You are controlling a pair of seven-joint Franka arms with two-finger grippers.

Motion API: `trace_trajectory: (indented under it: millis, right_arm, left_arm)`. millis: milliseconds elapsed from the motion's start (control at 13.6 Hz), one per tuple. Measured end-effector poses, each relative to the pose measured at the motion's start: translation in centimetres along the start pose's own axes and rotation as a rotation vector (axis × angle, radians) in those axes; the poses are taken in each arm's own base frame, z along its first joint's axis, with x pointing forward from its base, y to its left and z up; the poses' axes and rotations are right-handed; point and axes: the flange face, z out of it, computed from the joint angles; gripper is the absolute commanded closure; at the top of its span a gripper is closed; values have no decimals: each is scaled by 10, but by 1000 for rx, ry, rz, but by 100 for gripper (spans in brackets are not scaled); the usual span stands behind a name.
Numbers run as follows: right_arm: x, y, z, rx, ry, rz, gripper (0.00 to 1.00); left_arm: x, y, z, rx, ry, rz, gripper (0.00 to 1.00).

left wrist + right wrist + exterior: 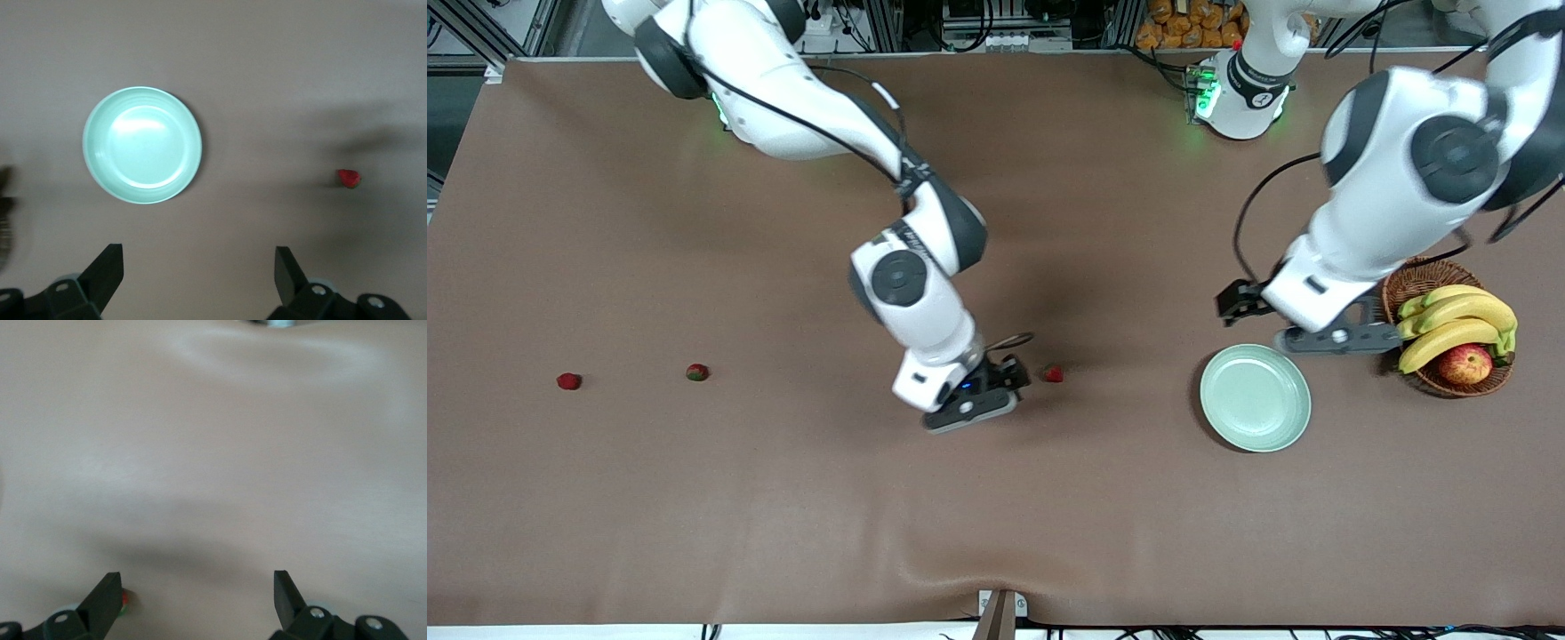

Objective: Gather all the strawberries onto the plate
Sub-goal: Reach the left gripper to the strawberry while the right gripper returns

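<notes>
Right wrist view: strawberry beside one open jaw, ungripped.

From my remote desk: plain brown table cloth, no pattern, w/ three small red strawberries on it; the middle strawberry shows a green cap, the end strawberry is solid red. Round glossy plate is pale mint green, w/ a white sheen in my left wrist view. Brown woven wicker basket holds yellow bananas w/ green stem tips & a red-yellow apple. Both arms white w/ dark grey joints; black fingers on left gripper & right gripper. Green lights glow at the arm bases.
</notes>
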Motion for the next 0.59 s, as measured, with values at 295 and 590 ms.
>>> trace_trajectory:
  millis: [295,590]
  right_arm:
    - [23,91,-54,-81,-125,115,0]
    - [27,202,-78,-176,-238,248,0]
  left_arm:
    - [11,41,47,-7,-22,35,0]
    - [23,112,96,-20,-37,-109,0]
